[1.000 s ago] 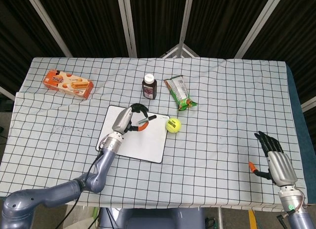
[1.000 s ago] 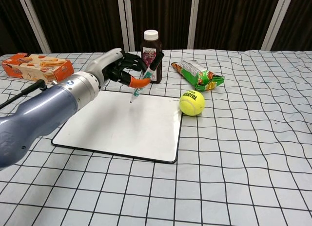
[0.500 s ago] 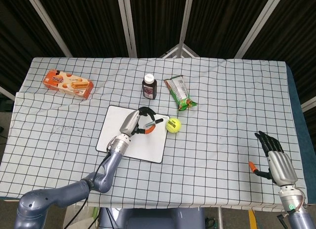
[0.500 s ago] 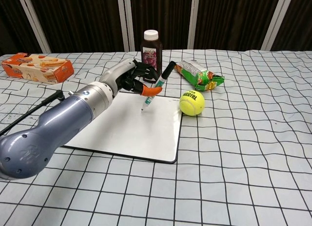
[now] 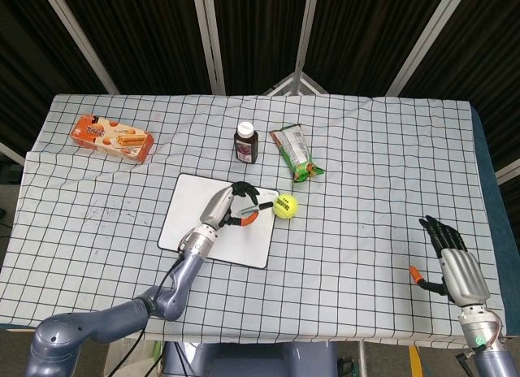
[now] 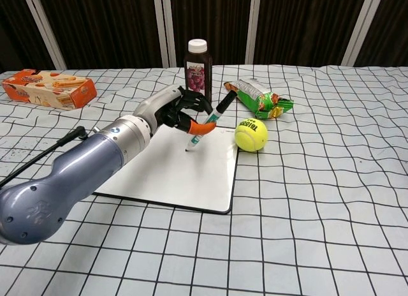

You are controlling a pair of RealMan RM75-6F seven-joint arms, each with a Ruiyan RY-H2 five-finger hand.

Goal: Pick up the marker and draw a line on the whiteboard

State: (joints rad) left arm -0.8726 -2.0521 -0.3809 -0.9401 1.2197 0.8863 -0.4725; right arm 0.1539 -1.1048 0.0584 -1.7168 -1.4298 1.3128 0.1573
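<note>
Here, checked-cloth surface [image 5: 366,149], white rectangular whiteboard [image 6: 159,175] under the grey left hand [image 6: 175,108] pinching a tilted black-capped marker [image 6: 208,124] tip-down on it, right hand [image 5: 455,263] seen only overhead, fingers apart, holding nothing.

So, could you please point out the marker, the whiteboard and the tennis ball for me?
marker [image 6: 210,122], chest view, middle of its barrel.
whiteboard [image 6: 172,175], chest view, bare white surface near its centre.
tennis ball [image 6: 251,134], chest view, centre of the ball.
</note>
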